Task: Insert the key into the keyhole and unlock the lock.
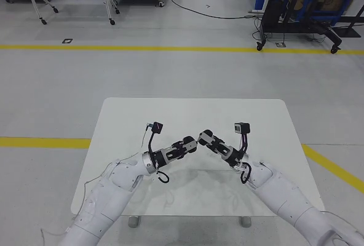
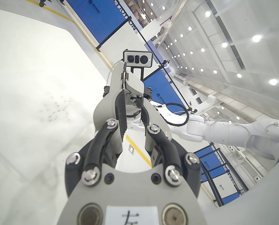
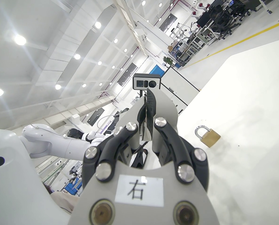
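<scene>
A brass padlock point(image 3: 210, 138) with a silver shackle lies flat on the white table point(image 3: 247, 90), a little aside from my right gripper point(image 3: 147, 94). That gripper is shut on a thin flat silver piece point(image 3: 145, 120), apparently the key. From above, both grippers meet tip to tip over the table's middle, the left gripper point(image 1: 192, 144) against the right gripper point(image 1: 202, 136), and they hide the padlock. In the left wrist view my left gripper point(image 2: 132, 101) stands open, its black pads point(image 2: 120, 111) on either side of the right gripper's tips point(image 2: 127, 87).
The white table point(image 1: 139, 117) has bare surface all around the grippers, with rounded corners and edges on every side. Yellow floor lines point(image 1: 170, 48) run beyond it, and wheeled racks point(image 1: 305, 24) stand far behind.
</scene>
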